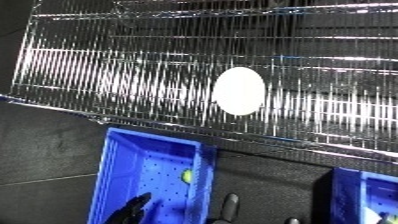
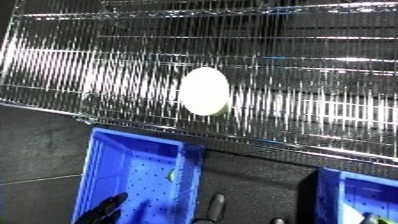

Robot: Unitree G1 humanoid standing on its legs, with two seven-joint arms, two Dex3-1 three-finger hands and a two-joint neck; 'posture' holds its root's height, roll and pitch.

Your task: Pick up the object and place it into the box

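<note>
Left eye view is showing the white object (image 1: 238, 91) lying on the wire shelf (image 1: 107, 70) above the blue bin (image 1: 133, 165), while the left robot hand (image 1: 131, 210), fingers indistinct, is down in the bin, well away from it.

A pale, round, flat-looking object (image 1: 238, 91) lies on the shiny wire-grid metal shelf (image 1: 107, 75), which runs slantwise across the upper part of the view. Below the shelf's near edge stands a blue plastic bin with a dotted floor (image 1: 133, 165). A small yellow-green thing (image 1: 187, 176) sits against the bin's right wall. The black left hand (image 1: 131, 210) reaches into the bin's lower end, fingers fairly straight. Right of the bin, another dark fingertip (image 1: 231, 202) pokes up, and a second blue bin (image 1: 369, 192) shows further right.
</note>
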